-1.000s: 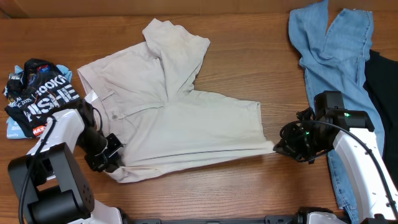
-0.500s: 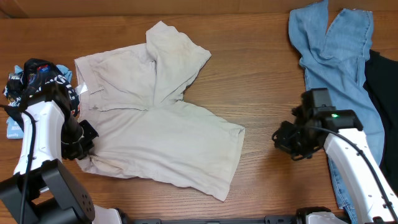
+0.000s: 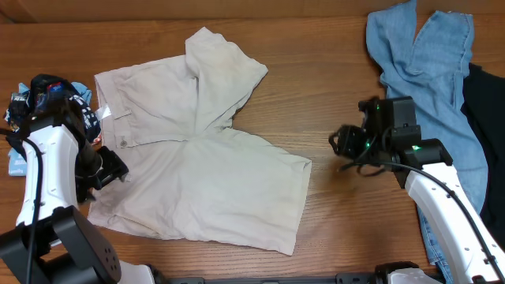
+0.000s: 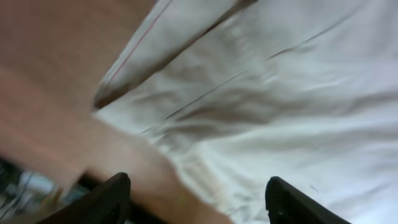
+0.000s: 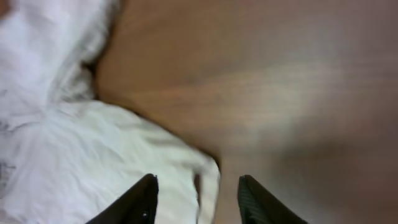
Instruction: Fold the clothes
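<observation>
The cream trousers point(image 3: 197, 158) lie loosely folded across the middle of the table, one leg doubled over toward the back. My left gripper point(image 3: 109, 168) hovers at their left edge, open, with nothing between its fingers. In the left wrist view the left gripper point(image 4: 199, 199) spans the trousers' edge point(image 4: 280, 93) and bare wood. My right gripper point(image 3: 341, 143) is open, just right of the back corner of the trousers' right hem and apart from it. In the right wrist view that corner point(image 5: 93, 162) lies below the right gripper point(image 5: 198, 199). Light blue jeans point(image 3: 422, 63) lie at the back right. A black white-lettered piece point(image 3: 35, 91) sits far left.
A dark garment point(image 3: 483, 102) lies at the right edge beside the jeans. Bare wooden table point(image 3: 331, 71) shows between the trousers and the jeans. My left arm partly covers the lettered piece.
Both grippers opened and let go of the cream trousers, which settled flat. The left gripper moved back along the left edge; the right gripper drew left and toward the back.
</observation>
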Available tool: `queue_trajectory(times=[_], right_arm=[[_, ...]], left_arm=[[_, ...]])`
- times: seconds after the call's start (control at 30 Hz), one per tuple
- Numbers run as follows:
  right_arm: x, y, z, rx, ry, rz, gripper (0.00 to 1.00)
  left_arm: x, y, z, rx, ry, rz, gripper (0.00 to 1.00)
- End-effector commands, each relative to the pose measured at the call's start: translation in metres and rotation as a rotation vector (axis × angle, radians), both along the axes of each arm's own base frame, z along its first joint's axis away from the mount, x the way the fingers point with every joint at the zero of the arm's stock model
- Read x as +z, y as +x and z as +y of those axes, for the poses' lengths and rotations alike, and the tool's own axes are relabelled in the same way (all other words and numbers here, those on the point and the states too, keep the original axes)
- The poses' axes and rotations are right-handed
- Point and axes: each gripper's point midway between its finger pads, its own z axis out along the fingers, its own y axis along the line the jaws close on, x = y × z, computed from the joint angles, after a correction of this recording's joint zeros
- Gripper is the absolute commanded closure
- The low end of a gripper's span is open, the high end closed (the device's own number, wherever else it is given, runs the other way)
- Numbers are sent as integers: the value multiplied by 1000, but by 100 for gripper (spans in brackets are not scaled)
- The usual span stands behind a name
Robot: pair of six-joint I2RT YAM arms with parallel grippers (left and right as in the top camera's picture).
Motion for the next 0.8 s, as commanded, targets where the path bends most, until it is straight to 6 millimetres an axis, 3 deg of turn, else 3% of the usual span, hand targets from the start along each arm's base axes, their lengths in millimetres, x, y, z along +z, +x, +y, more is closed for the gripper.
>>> queue_trajectory(times=[0.0,0.07,0.23,0.33,0.5,0.6,0.77], right_arm=[[22,19,19,128,53,-138,50],[20,35,29,158,94,-177,48],[6,58,51,263,139,-126,37],[-2,76,67,316,119,-33,21],[-4,114,91,356,147,36,5],[-9,131,109,389,215,33,2],[-34,155,130,354,255,30,1]], left_arm=[[12,39,-35,-135,-128,-182,28],[14,62,-50,-213,-140,-263,23],[11,86,-76,-315,-133,-318,21],[6,93,-87,-344,-136,-321,22],[4,99,-89,-340,-132,-338,21],[5,103,-89,-344,-128,-354,19],[5,104,-89,-348,-128,-357,19]])
